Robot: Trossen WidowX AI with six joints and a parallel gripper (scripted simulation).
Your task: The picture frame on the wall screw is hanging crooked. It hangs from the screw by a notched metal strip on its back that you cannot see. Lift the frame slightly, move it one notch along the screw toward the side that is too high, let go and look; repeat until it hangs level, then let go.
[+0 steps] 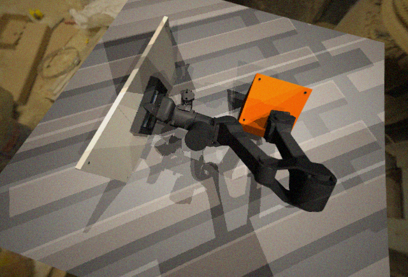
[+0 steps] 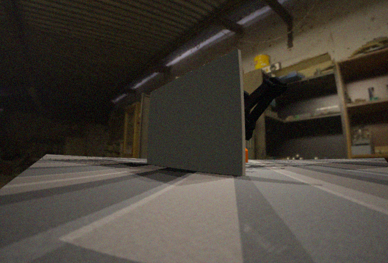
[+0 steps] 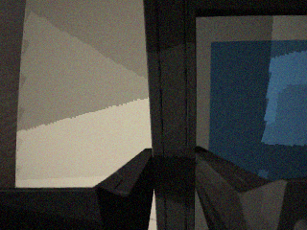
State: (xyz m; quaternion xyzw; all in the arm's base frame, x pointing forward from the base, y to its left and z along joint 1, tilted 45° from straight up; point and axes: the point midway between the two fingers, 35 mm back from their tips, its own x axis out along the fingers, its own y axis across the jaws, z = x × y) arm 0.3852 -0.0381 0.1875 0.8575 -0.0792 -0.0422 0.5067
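The dark picture frame point(image 1: 154, 85) point(image 3: 173, 96) with a pale mat and a blue picture is against the pale wall panel point(image 1: 111, 149) point(image 2: 194, 119) point(image 3: 86, 62). My gripper point(image 1: 146, 106) point(image 3: 172, 155) is shut on the top bar of the frame, with a finger against each side of the bar in the wrist view. In the top view the arm covers part of the frame. Only part of the frame shows in the wrist view, so its tilt is hard to tell. The screw and the notched strip are hidden behind the frame. The exterior view shows the panel's back and part of the arm.
An orange block point(image 1: 280, 92) with small dark holes stands under the arm's base, away from the panel. The panel stands upright on the striped table point(image 1: 204, 254) point(image 2: 162, 216). The panel's top edge shows left of the frame in the wrist view.
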